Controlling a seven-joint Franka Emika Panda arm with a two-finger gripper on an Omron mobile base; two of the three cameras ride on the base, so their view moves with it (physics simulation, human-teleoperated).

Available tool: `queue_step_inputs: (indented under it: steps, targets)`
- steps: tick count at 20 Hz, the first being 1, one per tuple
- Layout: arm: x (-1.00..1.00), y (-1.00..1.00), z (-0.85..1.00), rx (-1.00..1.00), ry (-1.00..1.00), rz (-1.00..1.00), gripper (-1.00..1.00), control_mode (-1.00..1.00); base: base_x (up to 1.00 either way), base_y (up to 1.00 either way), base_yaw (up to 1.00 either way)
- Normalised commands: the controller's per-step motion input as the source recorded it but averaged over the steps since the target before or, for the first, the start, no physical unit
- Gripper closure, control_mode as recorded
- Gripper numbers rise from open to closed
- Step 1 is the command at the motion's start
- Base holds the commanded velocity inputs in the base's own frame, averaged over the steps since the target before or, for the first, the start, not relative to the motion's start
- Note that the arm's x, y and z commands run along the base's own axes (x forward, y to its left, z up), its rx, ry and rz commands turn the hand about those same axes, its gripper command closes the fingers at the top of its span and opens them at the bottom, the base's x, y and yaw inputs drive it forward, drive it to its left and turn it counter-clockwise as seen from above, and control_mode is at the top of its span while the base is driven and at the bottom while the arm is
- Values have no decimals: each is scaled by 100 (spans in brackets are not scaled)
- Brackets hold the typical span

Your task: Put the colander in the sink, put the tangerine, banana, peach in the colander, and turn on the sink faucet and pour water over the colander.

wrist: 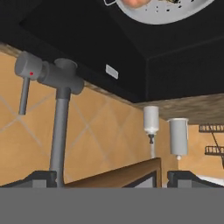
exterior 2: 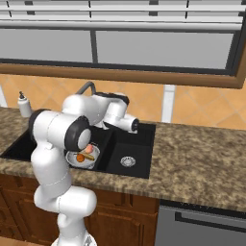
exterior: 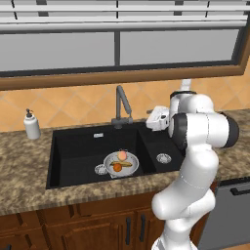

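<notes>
The white colander (exterior: 128,169) sits in the left basin of the black sink (exterior: 73,151), by the round drain. Inside it lie the pale peach (exterior: 122,155), the orange tangerine (exterior: 117,167) and the thin yellow banana (exterior: 126,164); they also show past my arm, peach (exterior 2: 89,149) and tangerine (exterior 2: 80,157). The dark grey faucet (exterior: 122,105) stands behind the basin divider. My gripper (wrist: 116,178) is open and empty, held just right of the faucet (wrist: 61,127) at about the height of its base. The hand view is upside down; the faucet's side lever (wrist: 24,96) hangs at its upper left.
A white soap dispenser (exterior: 31,125) stands on the granite counter (exterior: 24,180) left of the sink. The narrower right basin (exterior: 163,157) lies under my hand. A window runs above the tiled wall. A dishwasher front (exterior: 234,210) is at lower right.
</notes>
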Motion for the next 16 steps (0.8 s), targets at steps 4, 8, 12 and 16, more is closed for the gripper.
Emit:
queue_step_inputs:
  steps: [4, 8, 12, 16]
  targets:
    - [39, 12, -15, 2, -6, -2, -100, -100, 0, 0, 0]
    - [40, 18, -7, 1, -9, -1, -100, -100, 0, 0, 0]
    - [44, 3, -12, 0, -8, -3, -100, -100, 0, 0, 0]
    - [51, 0, -17, 2, -6, -7, -100, -100, 0, 0, 0]
